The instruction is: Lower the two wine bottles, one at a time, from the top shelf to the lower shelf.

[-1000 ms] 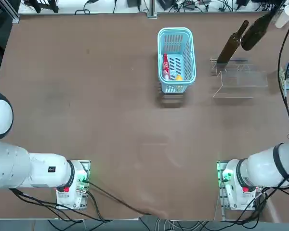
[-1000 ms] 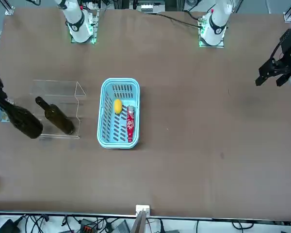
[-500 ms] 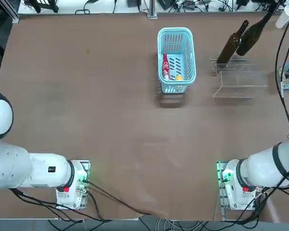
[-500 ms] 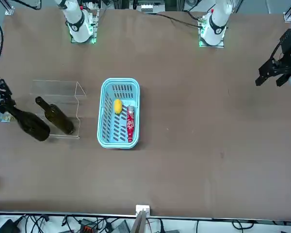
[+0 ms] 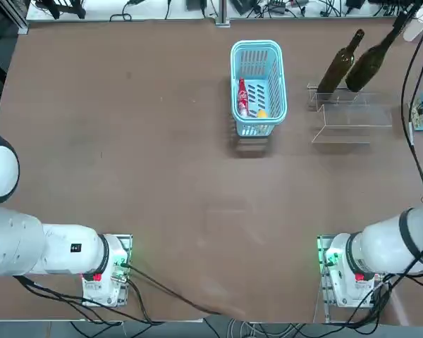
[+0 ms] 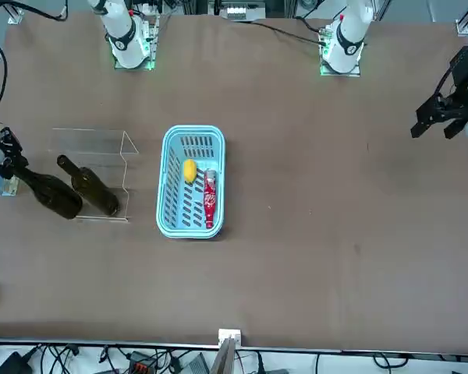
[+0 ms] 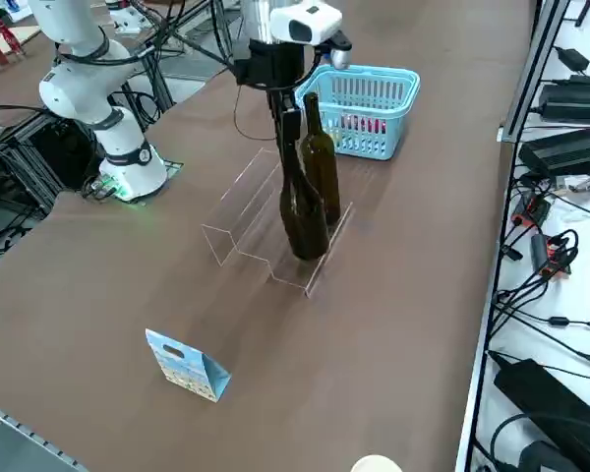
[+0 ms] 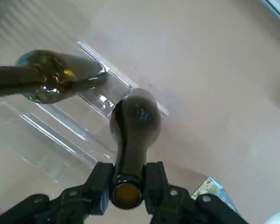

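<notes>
Red item (image 5: 243, 97) in the basket (image 5: 258, 49) is a drink bottle

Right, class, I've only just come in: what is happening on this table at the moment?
The robot's right arm has its pincer shut on the neck of one wine bottle, holding it upright at the low step of the clear acrylic stand. Whether its base already rests there cannot be told. The second wine bottle stands upright just beside it on the stand, untouched. Nearby sit a light-blue basket with small items inside and a little blue paper bag on the table.
</notes>
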